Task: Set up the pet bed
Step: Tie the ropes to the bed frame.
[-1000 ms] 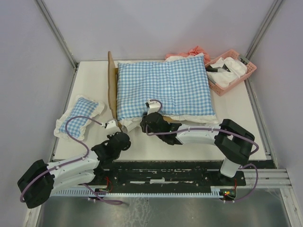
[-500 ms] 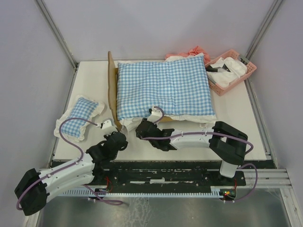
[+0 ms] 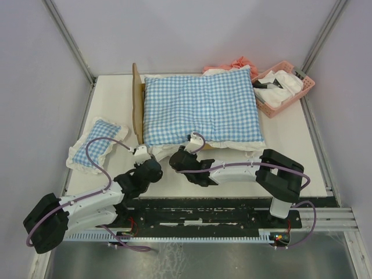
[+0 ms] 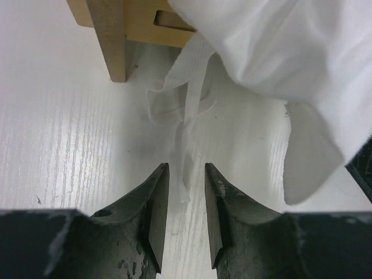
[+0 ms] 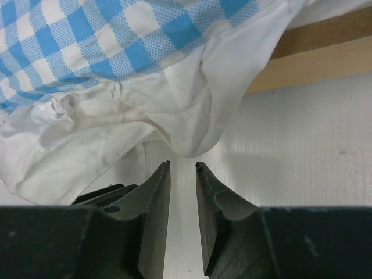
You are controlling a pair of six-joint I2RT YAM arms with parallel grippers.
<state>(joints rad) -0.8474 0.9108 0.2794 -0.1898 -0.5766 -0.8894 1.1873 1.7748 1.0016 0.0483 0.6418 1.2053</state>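
White ribbon (image 4: 185, 145) lay between your left gripper's (image 4: 186, 174) parted jaws, seemingly for tying to the pet bed (image 4: 113, 40). Your right gripper (image 5: 182, 174), at three o'clock, hung ajar, empty.

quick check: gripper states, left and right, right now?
Left gripper: open, holding nothing; a white ribbon lies loose between the tips.
Right gripper: open, empty, tips just short of the cushion's white frill.

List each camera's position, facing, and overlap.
Top external: above, behind the robot; looks down on pet bed, checked cushion; left arm, right arm show.
Left wrist: on left end effector, low, facing bed leg and white ribbon; own fingers show.
Right wrist: on right end effector, facing cushion's white frill; own fingers show.
Shared: both wrist views see frill and bed wood.
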